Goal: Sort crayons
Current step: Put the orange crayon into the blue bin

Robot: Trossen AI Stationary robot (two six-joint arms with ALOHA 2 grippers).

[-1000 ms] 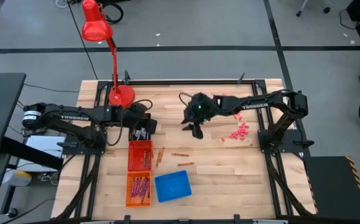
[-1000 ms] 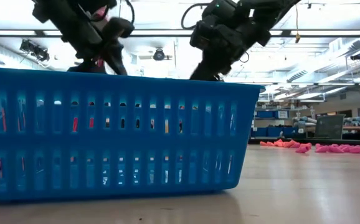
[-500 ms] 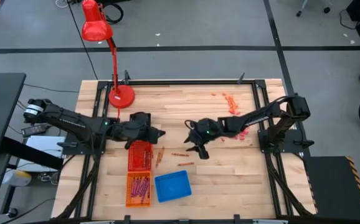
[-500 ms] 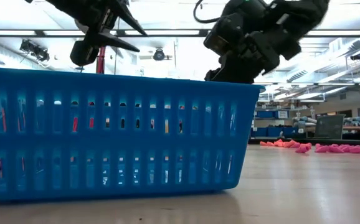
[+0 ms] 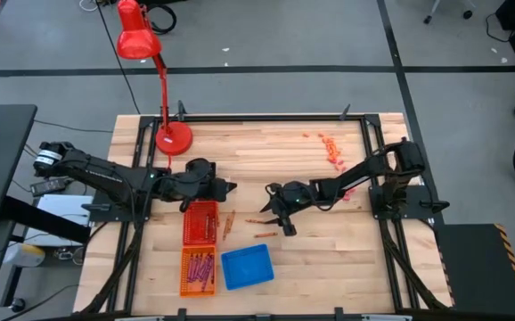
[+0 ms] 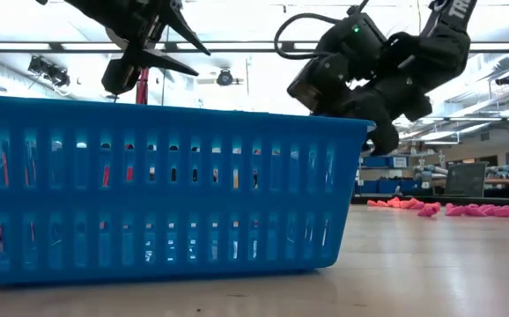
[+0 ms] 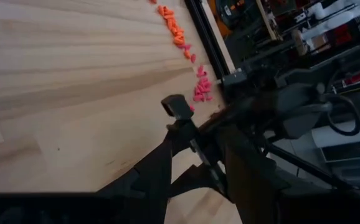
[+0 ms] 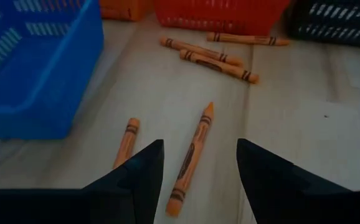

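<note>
Several orange crayons lie flat on the wooden table [image 5: 329, 250]: one [image 8: 192, 155] directly below my right gripper [image 8: 200, 144], one [image 8: 125, 142] beside it, three more [image 8: 220, 65] by the red basket [image 5: 200, 221]. My right gripper [image 5: 281, 221] is open and low, a finger on either side of the middle crayon, touching nothing. My left gripper [image 5: 226, 188] hovers open and empty over the far end of the red basket; it shows high up in the low view [image 6: 180, 48]. Magenta crayons [image 5: 200, 267] lie in the orange basket [image 5: 184, 287].
A blue basket [image 5: 247, 267] stands near the front edge, right of the orange one. A black basket [image 8: 348, 25] is beside the red one. A red desk lamp [image 5: 173, 138] stands at the far left. Small pink [image 5: 345, 191] and orange bits [image 5: 329, 147] lie at the far right.
My right gripper has come down and toward the table's near edge, ending low over the loose orange crayons. My left gripper first swung toward the right, from over the black basket to the red basket's far end, turning as it went, then kept still.
</note>
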